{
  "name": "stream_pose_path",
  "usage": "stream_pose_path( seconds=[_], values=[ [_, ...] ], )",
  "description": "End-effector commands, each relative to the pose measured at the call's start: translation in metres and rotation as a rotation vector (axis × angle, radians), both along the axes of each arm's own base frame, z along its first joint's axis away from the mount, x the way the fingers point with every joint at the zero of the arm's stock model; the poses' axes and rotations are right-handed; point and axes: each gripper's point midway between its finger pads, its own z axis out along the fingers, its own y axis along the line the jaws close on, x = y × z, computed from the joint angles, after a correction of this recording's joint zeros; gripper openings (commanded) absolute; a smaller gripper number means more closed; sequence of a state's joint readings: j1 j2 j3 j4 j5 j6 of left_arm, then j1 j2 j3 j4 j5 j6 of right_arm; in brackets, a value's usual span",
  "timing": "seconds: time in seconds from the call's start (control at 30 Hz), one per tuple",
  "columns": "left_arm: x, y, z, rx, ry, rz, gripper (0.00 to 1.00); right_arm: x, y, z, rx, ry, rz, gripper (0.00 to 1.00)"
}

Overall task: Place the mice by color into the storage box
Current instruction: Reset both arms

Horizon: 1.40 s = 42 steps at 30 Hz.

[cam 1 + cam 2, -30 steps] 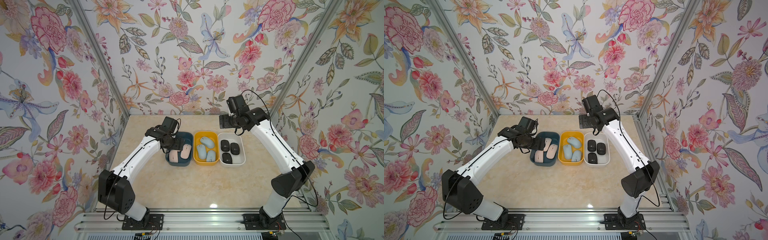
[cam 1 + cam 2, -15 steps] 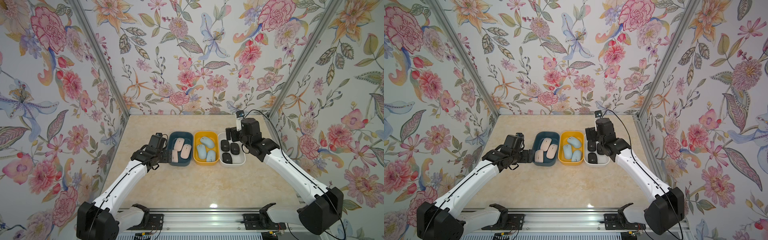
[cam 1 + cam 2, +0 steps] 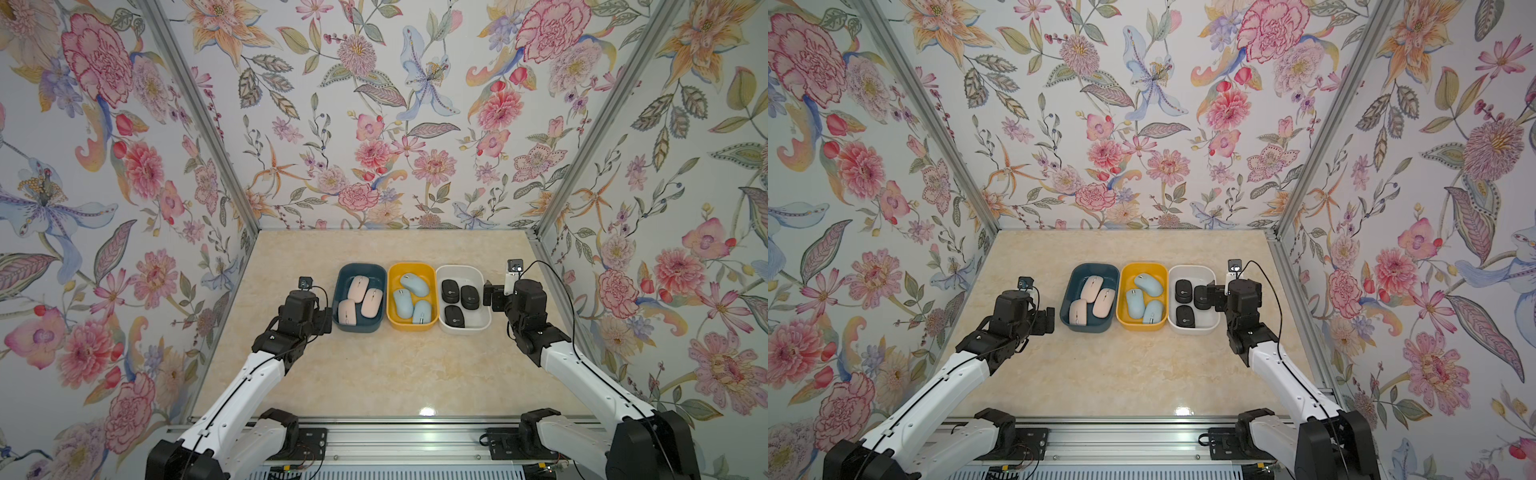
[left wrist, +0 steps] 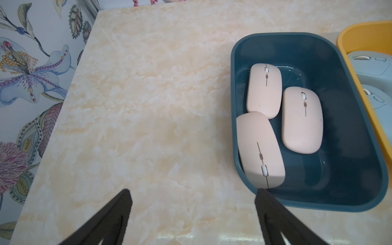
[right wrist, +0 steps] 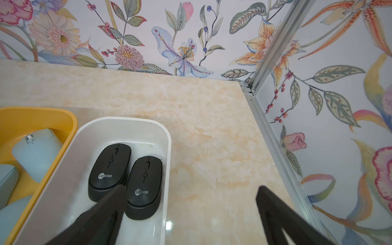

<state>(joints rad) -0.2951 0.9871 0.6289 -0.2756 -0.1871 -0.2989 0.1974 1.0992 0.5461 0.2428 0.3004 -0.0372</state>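
Each colour has its own bin, so the sort looks complete: three pink mice (image 3: 359,300) lie in the dark blue bin (image 3: 360,265), three light blue mice (image 3: 403,302) in the yellow bin (image 3: 411,264), and three black mice (image 3: 450,291) in the white bin (image 3: 459,267). The left gripper (image 4: 193,191) and the right gripper (image 5: 191,187) hang beside the outer bins, jaws wide apart, holding nothing
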Motion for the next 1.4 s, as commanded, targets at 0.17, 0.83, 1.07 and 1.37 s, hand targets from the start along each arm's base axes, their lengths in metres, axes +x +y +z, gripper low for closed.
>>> stream_pose_path(
  seconds=[0.17, 0.83, 1.07, 1.37],
  values=[
    [0.013, 0.027, 0.004, 0.115, -0.155, 0.054, 0.94, 0.008, -0.037, -0.014, 0.096, -0.124, -0.071, 0.99],
    [0.097, 0.042, -0.015, 0.149, -0.279, -0.036, 0.98, 0.026, -0.037, -0.034, 0.136, -0.123, -0.003, 0.99],
    [0.089, 0.043, -0.03, 0.113, -0.256, -0.067, 0.98, 0.017, -0.043, -0.046, 0.162, -0.128, -0.027, 0.99],
    [0.091, 0.044, -0.049, 0.11, -0.278, -0.062, 0.98, 0.022, -0.04, -0.061, 0.157, -0.12, 0.003, 0.99]
  ],
)
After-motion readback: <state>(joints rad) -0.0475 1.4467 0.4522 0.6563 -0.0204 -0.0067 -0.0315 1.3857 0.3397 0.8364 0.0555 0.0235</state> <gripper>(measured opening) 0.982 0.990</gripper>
